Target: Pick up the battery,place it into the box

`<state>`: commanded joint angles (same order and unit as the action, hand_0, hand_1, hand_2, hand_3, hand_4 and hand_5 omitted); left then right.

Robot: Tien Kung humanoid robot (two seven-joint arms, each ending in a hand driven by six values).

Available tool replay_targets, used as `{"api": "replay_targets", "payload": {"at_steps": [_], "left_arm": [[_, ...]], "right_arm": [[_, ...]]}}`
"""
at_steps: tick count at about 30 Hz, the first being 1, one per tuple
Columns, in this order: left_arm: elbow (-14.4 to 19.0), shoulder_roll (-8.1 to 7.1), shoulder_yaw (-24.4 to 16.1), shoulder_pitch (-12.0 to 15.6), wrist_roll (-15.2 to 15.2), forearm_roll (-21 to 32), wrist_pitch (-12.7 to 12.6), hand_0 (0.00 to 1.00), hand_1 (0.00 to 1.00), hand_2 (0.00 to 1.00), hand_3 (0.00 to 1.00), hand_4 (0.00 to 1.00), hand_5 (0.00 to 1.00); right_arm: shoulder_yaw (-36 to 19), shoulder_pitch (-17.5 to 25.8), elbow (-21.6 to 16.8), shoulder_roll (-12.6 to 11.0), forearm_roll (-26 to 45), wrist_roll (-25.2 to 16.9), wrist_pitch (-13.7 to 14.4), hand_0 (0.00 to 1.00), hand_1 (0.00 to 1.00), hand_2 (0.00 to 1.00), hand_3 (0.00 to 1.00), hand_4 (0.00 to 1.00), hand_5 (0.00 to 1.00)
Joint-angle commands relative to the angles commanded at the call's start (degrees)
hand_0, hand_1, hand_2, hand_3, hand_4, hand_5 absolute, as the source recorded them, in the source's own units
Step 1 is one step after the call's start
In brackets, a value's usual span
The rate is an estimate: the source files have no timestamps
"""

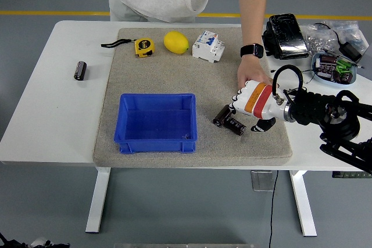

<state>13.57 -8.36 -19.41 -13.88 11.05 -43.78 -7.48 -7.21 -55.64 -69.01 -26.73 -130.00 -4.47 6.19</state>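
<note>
Black cylindrical batteries (229,120) lie on the grey felt mat (174,74), just right of the blue plastic box (156,122). They sit at nine o'clock from the right hand (254,101), whose fingers (237,104) curl loosely above them, holding nothing; their long axes run diagonally.
</note>
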Motion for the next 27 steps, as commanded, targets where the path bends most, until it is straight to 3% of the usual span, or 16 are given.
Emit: {"api": "replay_targets", "payload": {"at_steps": [27], "left_arm": [[0.2,-0.16,-0.4,0.3,0.4,-0.7,0.5,0.738,0.739,0.792,0.640,0.649,0.531]], "right_arm": [[1.8,-0.1,-1.5,1.8,0.0,1.1,-0.1,0.365,0.562,0.682,0.649,0.926,0.173]]}}
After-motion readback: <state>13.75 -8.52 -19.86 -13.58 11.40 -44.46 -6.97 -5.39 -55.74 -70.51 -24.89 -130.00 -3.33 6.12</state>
